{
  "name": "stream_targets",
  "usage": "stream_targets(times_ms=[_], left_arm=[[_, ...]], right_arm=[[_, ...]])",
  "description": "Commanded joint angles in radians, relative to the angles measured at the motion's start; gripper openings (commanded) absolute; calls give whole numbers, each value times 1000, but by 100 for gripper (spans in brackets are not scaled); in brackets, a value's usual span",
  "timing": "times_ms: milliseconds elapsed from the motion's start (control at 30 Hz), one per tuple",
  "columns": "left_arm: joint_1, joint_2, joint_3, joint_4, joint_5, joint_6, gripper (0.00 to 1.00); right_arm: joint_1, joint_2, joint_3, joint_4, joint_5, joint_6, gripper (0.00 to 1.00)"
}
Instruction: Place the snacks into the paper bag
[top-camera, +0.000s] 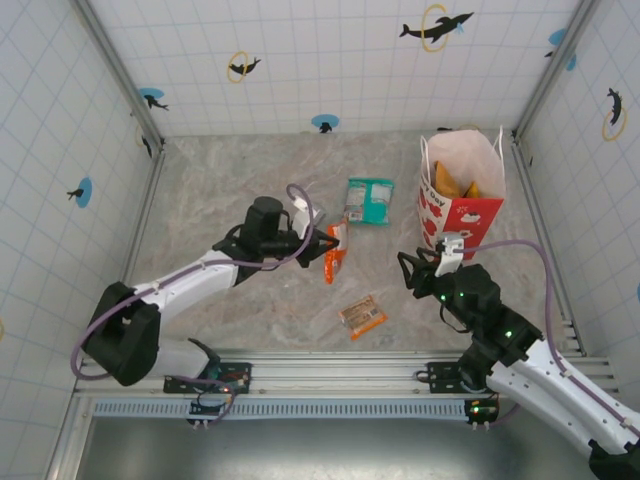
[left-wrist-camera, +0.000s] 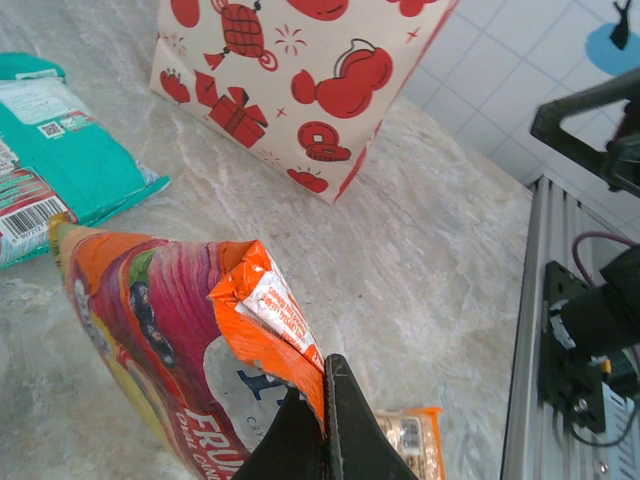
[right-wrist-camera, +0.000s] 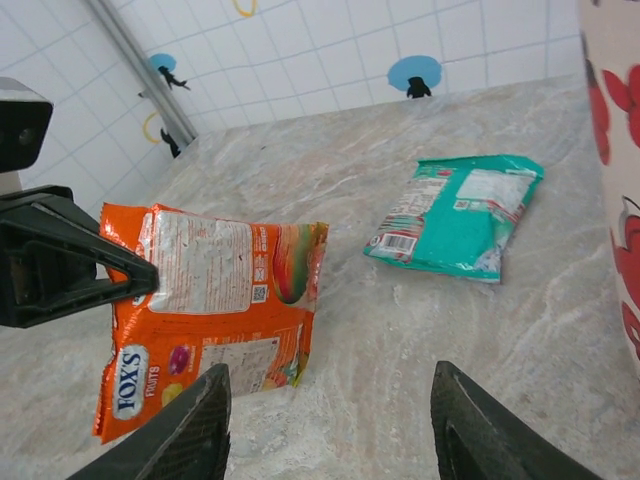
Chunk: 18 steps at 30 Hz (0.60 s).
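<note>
1. The left hand (left-wrist-camera: 325, 400) is clamped on a top corner of the orange Fox's Fruits packet (right-wrist-camera: 210, 300). The packet hangs below the fingers, its lower edge well clear of the worktop (top-camera: 230, 190).
2. The packet is to be kept clear of the worktop during sideways travel, since a corner pinch lets it swing and drag.
3. The paper bag (top-camera: 460, 215) stands upright to the right of the held packet, well apart from it, with its mouth open upward.
4. The packet is to be centred over the mouth, lowered edge-first and only then released. The rim and handles are to be avoided, as the bag is judged easily tipped.
5. The right hand (right-wrist-camera: 330, 400) is held empty, fingers apart, just in front of the bag.
6. The teal packet (top-camera: 369, 200) lies flat between the left hand and the bag, and the clear wrapped bar (top-camera: 362, 317) lies nearer the arm bases.
</note>
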Motion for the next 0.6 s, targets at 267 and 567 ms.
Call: stream_targets(times_ms=[267,567], left_arm=[[83,-113,-59,9,328,206,0],[92,-148,-21,-126,424,402,0]], right_arm=[[-14,23,-50,137,-200,-196,61],[-108,23,-40,94,-340,-288,70]])
